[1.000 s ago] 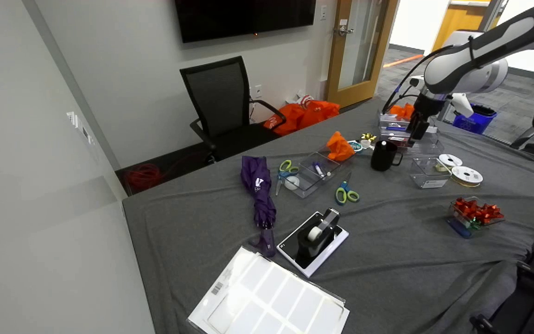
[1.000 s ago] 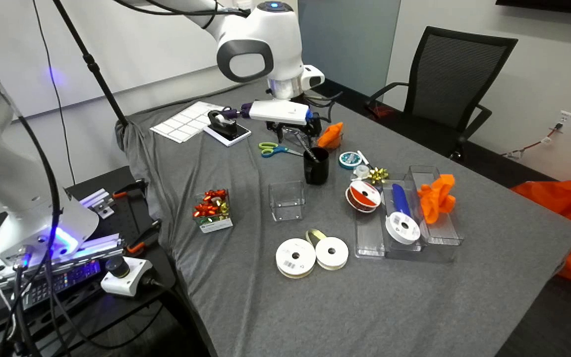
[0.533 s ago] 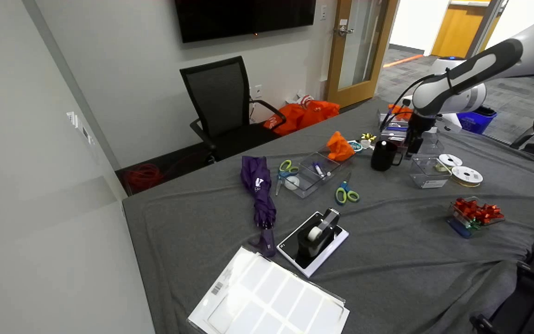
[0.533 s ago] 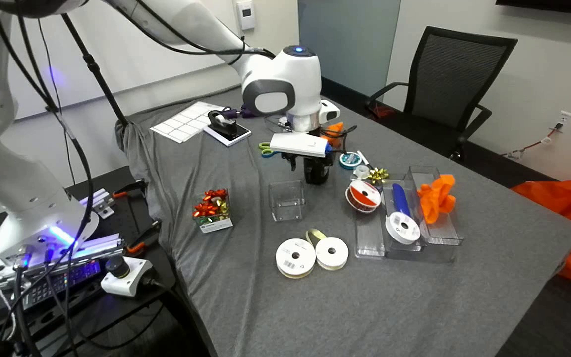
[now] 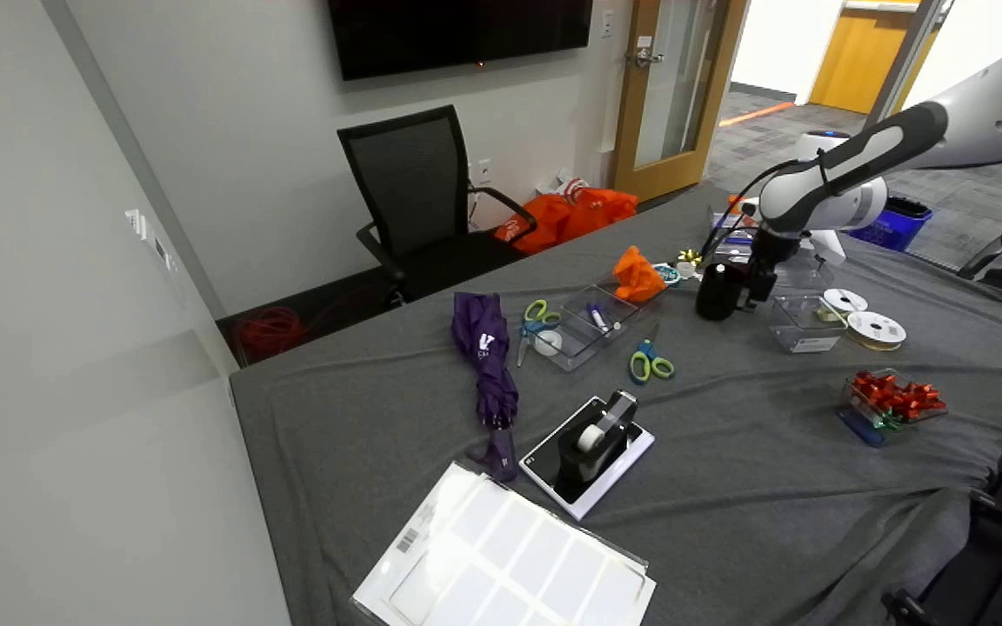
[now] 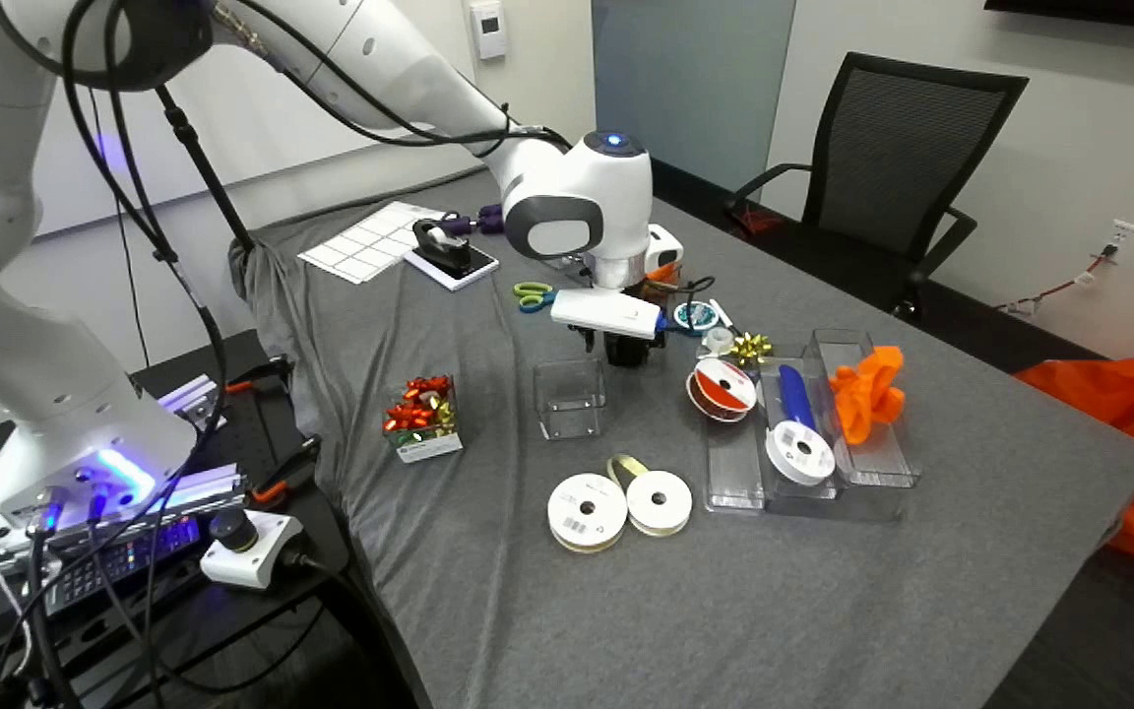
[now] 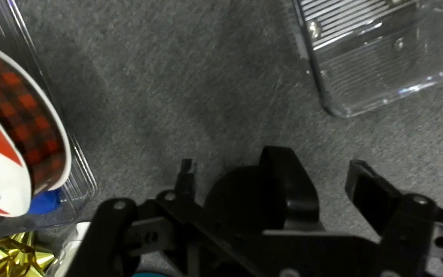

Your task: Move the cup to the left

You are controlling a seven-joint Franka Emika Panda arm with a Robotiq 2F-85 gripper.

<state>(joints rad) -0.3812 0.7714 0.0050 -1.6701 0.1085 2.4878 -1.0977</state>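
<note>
- Wrist view: the fingers [image 7: 373, 198] are spread, one to either side of a black mug [image 7: 237, 198], with nothing pinched. The one on the body side sits just beside the mug; whether it touches, we cannot tell. Between the other and the handle [image 7: 294, 186] a strip of cloth-covered desk [image 7: 335, 181] shows.
- Both exterior views place the mug on the desk near the clear plastic bin [image 5: 801, 329], upright as far as we can make out, partly hidden by the end of the robot arm [image 6: 567, 192].
- We expect stiff walls, probably ceramic: a firm squeeze should be safe, though a knock could chip them.
- Weight we would guess as moderate (its inside is too dark for us to read, so any load is unknown).
- Sheen on the handle suggests a smooth, rather slippery glaze; we would want broad contact, not just the tips.
- Our choice is to hold across the body. Since the handle lies within the span, closing now might catch it first and twist the mug; a small wrist turn could prevent that.
</note>
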